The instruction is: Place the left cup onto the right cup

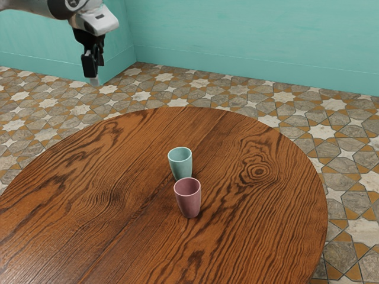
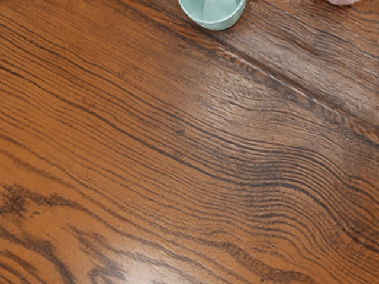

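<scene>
Round table [image 1: 89, 195] — teal cup [image 1: 179, 161], pink cup [image 1: 187, 196] upright, perhaps touching; tool [image 1: 92, 74] aloft.

round wooden table [image 1: 89, 207] carries a teal cup [image 1: 179, 161] just beside a pink cup [image 1: 187, 196].

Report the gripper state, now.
Gripper: open or closed cannot be told; it carries nothing. The teal cup and pink cup stand on the table.

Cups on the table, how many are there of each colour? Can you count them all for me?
teal cup: 1
pink cup: 1
Total: 2 cups
</scene>
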{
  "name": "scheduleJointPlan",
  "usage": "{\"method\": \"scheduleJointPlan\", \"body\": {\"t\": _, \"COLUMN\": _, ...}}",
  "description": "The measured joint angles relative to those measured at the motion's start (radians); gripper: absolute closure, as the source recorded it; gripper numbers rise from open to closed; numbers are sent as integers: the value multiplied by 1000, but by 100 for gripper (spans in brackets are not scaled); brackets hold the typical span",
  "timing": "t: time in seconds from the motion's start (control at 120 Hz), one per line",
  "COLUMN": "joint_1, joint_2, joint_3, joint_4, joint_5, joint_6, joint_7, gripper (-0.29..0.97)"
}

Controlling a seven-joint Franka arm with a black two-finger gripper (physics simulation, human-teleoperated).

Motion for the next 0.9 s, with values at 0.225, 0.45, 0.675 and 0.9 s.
{"method": "scheduleJointPlan", "body": {"t": 0.225, "joint_1": -12, "joint_2": 45, "joint_3": 1, "joint_4": -90, "joint_5": -79, "joint_6": 79, "joint_7": -19, "gripper": 0}}
{"method": "scheduleJointPlan", "body": {"t": 0.45, "joint_1": 1, "joint_2": 127, "joint_3": 0, "joint_4": -116, "joint_5": -123, "joint_6": 179, "joint_7": -30, "gripper": 0}}
{"method": "scheduleJointPlan", "body": {"t": 0.675, "joint_1": 20, "joint_2": 183, "joint_3": -1, "joint_4": -162, "joint_5": -130, "joint_6": 245, "joint_7": -36, "gripper": 0}}
{"method": "scheduleJointPlan", "body": {"t": 0.9, "joint_1": 19, "joint_2": 254, "joint_3": -3, "joint_4": -143, "joint_5": -135, "joint_6": 294, "joint_7": -36, "gripper": 0}}
